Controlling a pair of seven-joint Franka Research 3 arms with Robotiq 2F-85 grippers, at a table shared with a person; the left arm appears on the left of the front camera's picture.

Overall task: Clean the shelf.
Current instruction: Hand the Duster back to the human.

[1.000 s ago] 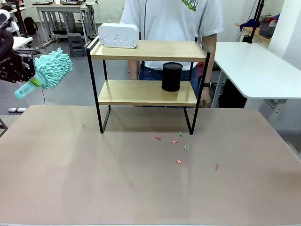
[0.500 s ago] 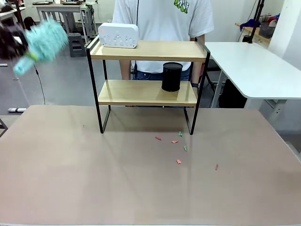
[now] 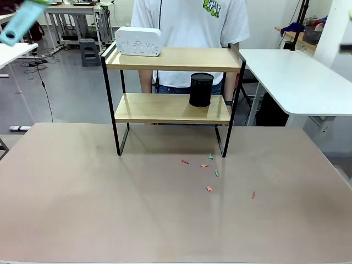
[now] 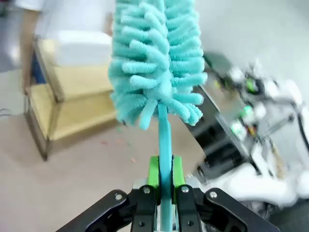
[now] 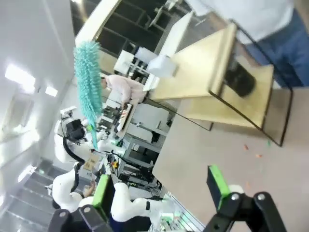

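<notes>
A matte brown table [image 3: 110, 209] fills the lower part of the front view. At its far middle stands the shelf [image 3: 170, 59], two pale wooden boards in a thin black metal frame. A white rounded boxy device [image 3: 138, 41] sits at the left end of the top board, and a black cylinder [image 3: 201, 89] stands right of centre on the lower board. Small red and green scraps [image 3: 208, 188] lie scattered on the table before the shelf's right legs. A person [image 3: 187, 22] in a white T-shirt stands behind. The smooth teal handle of a duster [image 3: 19, 22] slants across the upper left corner.

In the left wrist view the left gripper [image 4: 165, 174] is clamped on that handle between green pads; the fluffy, fingered chenille head rises to the top centre, with the shelf blurred at the left.

In the right wrist view the right gripper [image 5: 159, 193] has its fingers wide apart, holding nothing; the shelf lies tilted at the upper right.
</notes>
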